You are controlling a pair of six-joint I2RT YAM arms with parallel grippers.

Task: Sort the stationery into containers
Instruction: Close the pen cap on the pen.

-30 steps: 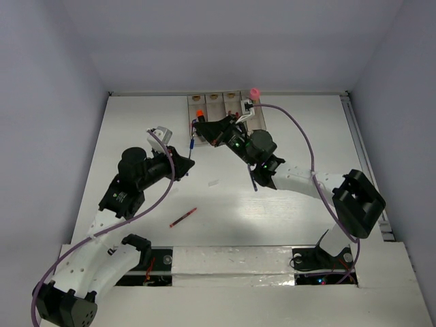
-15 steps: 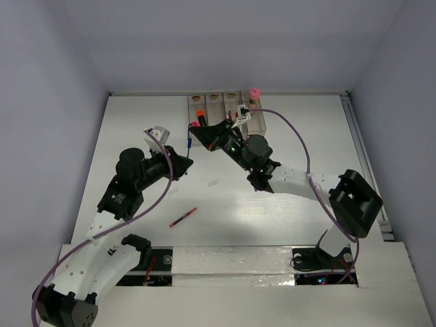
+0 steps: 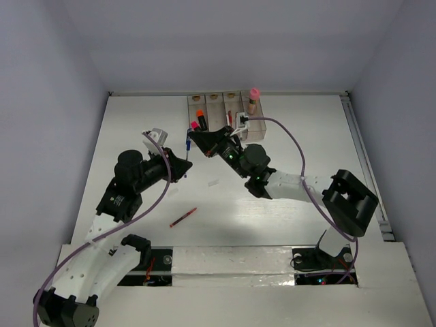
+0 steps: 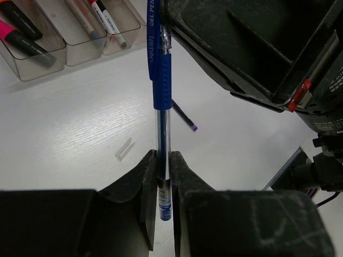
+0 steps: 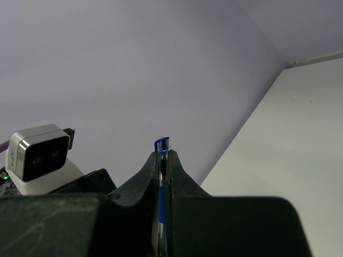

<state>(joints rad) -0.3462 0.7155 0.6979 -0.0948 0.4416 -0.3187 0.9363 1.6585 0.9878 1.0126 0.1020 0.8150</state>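
Sorting step, top view: blue pen [image 3: 188, 142] is held at once by the left end effector [image 3: 184, 159] and the right end effector [image 3: 193, 133], above the bench [image 3: 136, 122], just near-left of the containers [image 3: 214, 101]. This is judged to be a handover.
Top view, remaining: red pen [image 3: 182, 217] lies on the near bench, well apart from the containers.
Top view, change: right arm has swung left and nearer. Glue stick [image 3: 253, 99] at the containers' far right is less masked. Red pen is unmoved.
Left wrist view: left fingers [image 4: 149, 176] are clenched on the pen's near end. The pen's far end runs up beside the right end effector.
Right wrist view: right fingers [image 5: 146, 171] are clenched on the pen, one blue end protruding.
Next move: one end effector must release before the other withdraws. The pen then goes to a pen compartment.
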